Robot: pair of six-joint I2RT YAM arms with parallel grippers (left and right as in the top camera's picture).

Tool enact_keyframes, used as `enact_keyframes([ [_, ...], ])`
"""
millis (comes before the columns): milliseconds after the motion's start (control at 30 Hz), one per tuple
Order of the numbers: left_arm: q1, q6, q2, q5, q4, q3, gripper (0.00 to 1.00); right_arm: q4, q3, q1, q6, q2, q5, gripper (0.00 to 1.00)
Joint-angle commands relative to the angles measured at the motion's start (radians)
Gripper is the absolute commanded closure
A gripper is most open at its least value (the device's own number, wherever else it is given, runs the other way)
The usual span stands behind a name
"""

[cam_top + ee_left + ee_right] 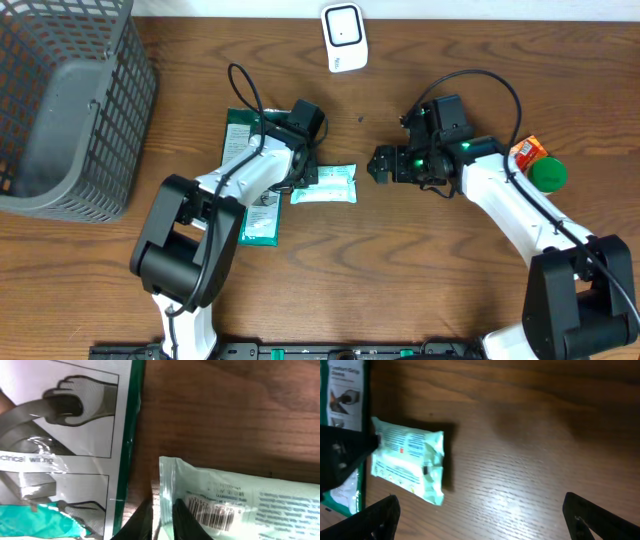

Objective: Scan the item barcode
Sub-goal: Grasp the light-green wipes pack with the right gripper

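left tool (161, 519) pinches the pack (326, 185) by its short edge. pack lies flat on the table (420, 290), long axis running toward the right tool (381, 165), which is spread wide just beyond the far end. left arm nearer.

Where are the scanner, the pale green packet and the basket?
scanner (343, 37): overhead view, middle of its white face.
pale green packet (330, 185): overhead view, middle of the wrapper.
basket (130, 120): overhead view, its mesh side wall.
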Motion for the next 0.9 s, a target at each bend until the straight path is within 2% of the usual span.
enact_keyframes([
  [0, -0.007, -0.013, 0.026, 0.060, 0.008, -0.014, 0.83, 0.048, -0.022, 0.021, -0.025, 0.021, -0.037, 0.01],
  [333, -0.039, -0.013, 0.026, 0.084, 0.022, -0.014, 0.83, 0.121, -0.046, 0.026, 0.148, 0.163, -0.189, 0.01],
  [500, -0.062, -0.013, 0.027, 0.084, 0.026, -0.014, 0.83, 0.142, -0.046, 0.029, 0.158, 0.227, -0.313, 0.01],
  [633, -0.066, -0.013, 0.026, 0.084, 0.029, -0.014, 0.83, 0.149, -0.046, 0.043, 0.181, 0.256, -0.317, 0.14],
  [867, -0.066, -0.013, 0.027, 0.084, 0.029, -0.014, 0.83, 0.176, -0.046, 0.082, 0.187, 0.270, -0.325, 0.30],
])
